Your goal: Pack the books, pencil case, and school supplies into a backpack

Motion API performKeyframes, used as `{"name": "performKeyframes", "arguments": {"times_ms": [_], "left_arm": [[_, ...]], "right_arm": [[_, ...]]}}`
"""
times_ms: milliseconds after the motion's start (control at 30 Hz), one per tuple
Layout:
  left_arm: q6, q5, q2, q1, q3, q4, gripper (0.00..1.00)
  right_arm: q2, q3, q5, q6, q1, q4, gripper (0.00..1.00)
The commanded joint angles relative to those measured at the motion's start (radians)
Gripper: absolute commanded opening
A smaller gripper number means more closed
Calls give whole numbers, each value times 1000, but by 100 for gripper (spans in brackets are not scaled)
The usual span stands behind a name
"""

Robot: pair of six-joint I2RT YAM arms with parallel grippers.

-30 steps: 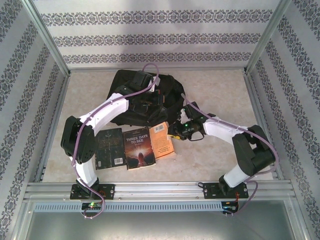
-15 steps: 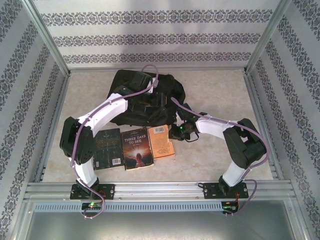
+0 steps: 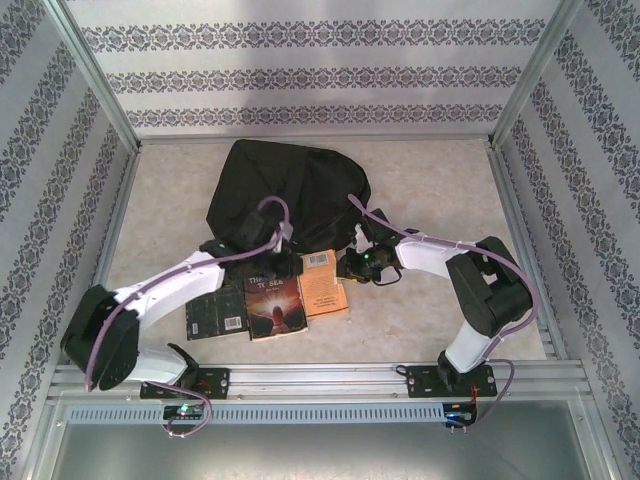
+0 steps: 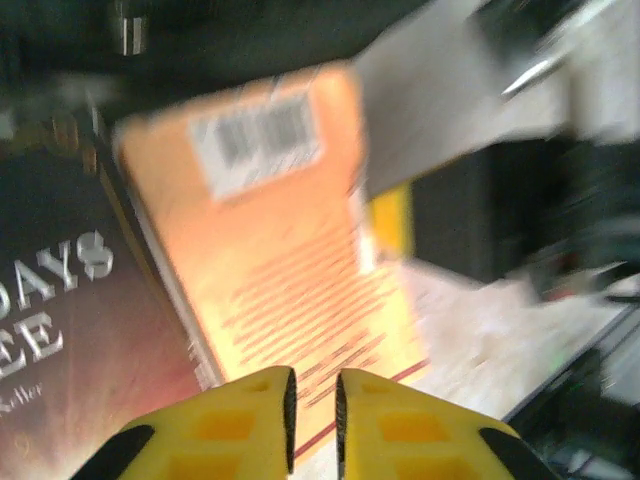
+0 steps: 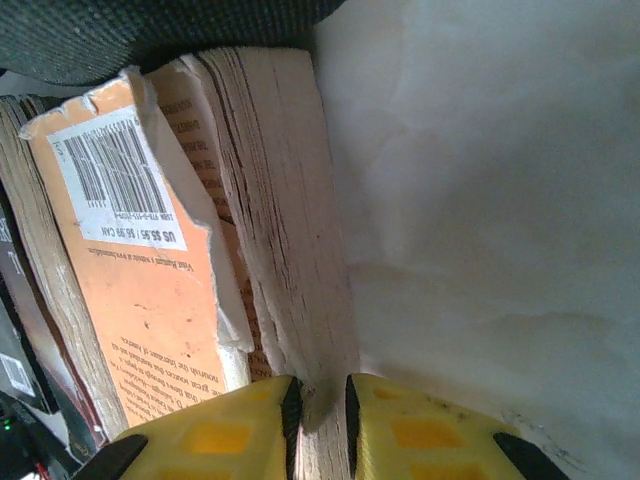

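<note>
The black backpack (image 3: 300, 180) lies at the back middle of the table. Three books lie in a row in front of it: a black one (image 3: 215, 313), "Three Days to See" (image 3: 275, 305) and an orange one (image 3: 322, 285). My left gripper (image 3: 288, 265) hovers over the orange book (image 4: 290, 250). In the left wrist view its fingertips (image 4: 313, 375) are almost together, with a thin slit and nothing between them. My right gripper (image 3: 345, 268) is at the orange book's right edge. In the right wrist view it (image 5: 320, 385) is shut on the page block of the orange book (image 5: 130, 290), whose torn cover curls up.
Metal frame rails (image 3: 110, 250) and patterned walls close in the table on three sides. Bare tabletop (image 3: 430, 190) lies to the right of the backpack. The two grippers are close together over the orange book. The backpack's edge (image 5: 150, 30) touches the book's far end.
My left arm has pulled back out of the backpack toward the near edge and now hangs over the books. My right gripper is still at the orange book's edge.
</note>
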Motion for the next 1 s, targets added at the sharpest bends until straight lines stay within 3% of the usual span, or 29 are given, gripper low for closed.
{"name": "performKeyframes", "arguments": {"times_ms": [0,400,733,967], "left_arm": [[-67,-3,39,-44,-13,144,12],[-94,-58,188,-61,-76,228,0],[-97,-44,241,-61,-114,285,0],[-107,-27,273,-61,-133,327,0]], "right_arm": [[13,-38,-10,10,4,27,24],[-8,-65,-109,48,4,95,27],[-75,-134,-317,143,9,290,32],[-62,-111,-332,107,35,257,48]]}}
